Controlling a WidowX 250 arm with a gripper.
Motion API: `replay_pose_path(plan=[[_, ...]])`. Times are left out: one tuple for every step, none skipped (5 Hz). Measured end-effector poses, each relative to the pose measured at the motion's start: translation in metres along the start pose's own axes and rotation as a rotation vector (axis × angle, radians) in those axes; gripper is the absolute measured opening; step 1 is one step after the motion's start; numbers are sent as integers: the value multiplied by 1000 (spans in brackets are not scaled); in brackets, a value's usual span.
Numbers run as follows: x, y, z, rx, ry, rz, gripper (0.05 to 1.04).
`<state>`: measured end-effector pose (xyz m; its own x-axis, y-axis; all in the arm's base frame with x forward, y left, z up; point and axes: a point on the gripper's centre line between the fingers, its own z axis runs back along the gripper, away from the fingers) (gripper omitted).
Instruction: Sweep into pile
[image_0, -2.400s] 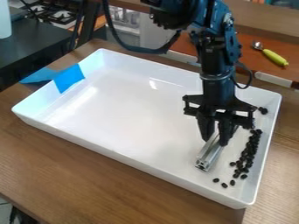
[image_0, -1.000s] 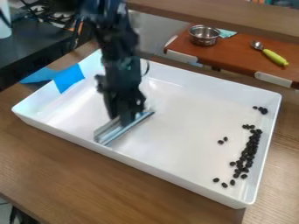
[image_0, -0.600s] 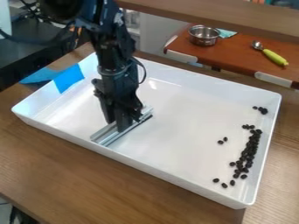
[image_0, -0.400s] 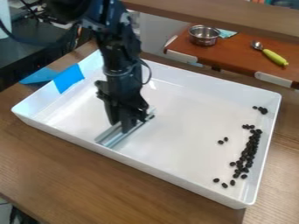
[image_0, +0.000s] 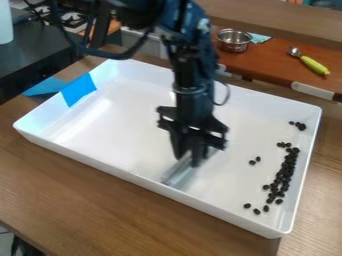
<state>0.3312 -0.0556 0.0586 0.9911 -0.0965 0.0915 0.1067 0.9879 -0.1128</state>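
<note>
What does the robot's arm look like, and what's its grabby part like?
The arm is dark blue and chunky, with blocky joints and little pale specks up high. A thick dark cable loops beside it, and a thinner one curves out on the other side. The gripper is black, with a wide top that sticks out sideways and two fingers.

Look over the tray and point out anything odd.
Two dark pieces lie inward of the long cluster in the white tray, so the sweeping looks unfinished. Blue tape over the left rim looks makeshift. I see no damage.
</note>
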Motion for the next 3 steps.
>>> replay_pose_path(plan=[[3,-16,0,-6,-8,15,325],[8,-29,-4,-15,-15,32,325],[14,-44,-5,-33,-29,45,325]])
